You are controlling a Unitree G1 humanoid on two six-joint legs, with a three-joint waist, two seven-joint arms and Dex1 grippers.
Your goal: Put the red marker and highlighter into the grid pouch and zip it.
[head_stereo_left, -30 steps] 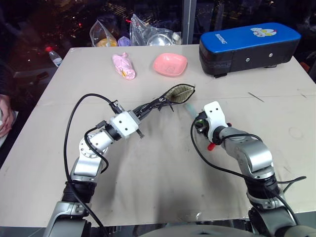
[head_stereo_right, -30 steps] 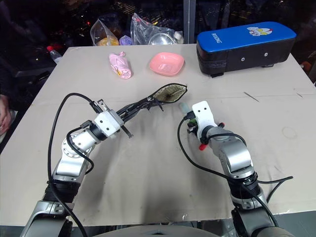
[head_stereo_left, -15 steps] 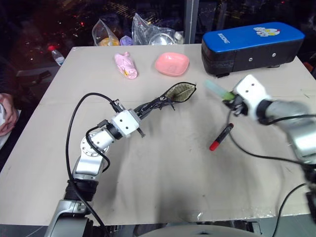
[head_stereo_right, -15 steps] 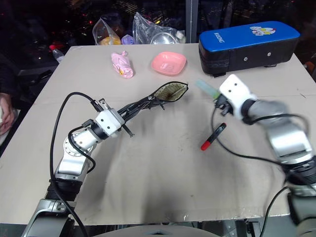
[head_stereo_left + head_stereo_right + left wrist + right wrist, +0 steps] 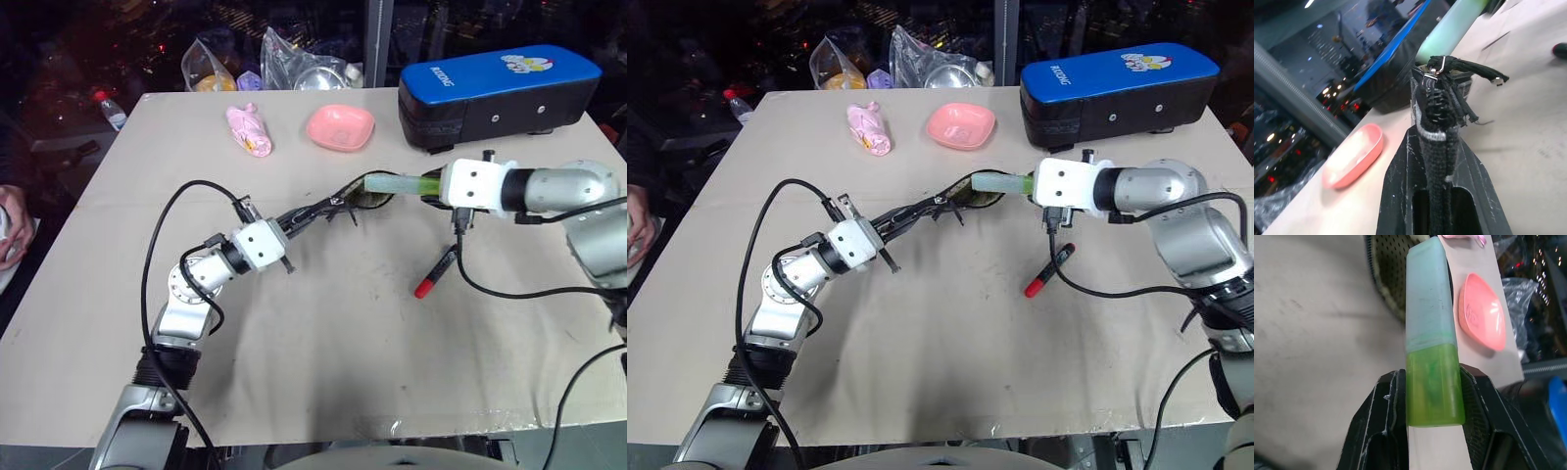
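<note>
Currently the right gripper (image 5: 1432, 396) reaches level, pinching the highlighter (image 5: 394, 183), whose tip meets the grid pouch (image 5: 338, 201) mouth. Left gripper (image 5: 1437, 161) clamps the pouch's edge.

Even overhead light on the table (image 5: 294, 372), dark background with glints, wrist views softly blurred.

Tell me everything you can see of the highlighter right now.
The highlighter is a long, translucent plastic stick: a pale green cap end and a brighter green body. The right gripper clamps the bright end between its two black fingers. It is held above the table, lying roughly level, its pale end at the open mouth of the grid pouch. Whether the tip touches the pouch cannot be told.
</note>
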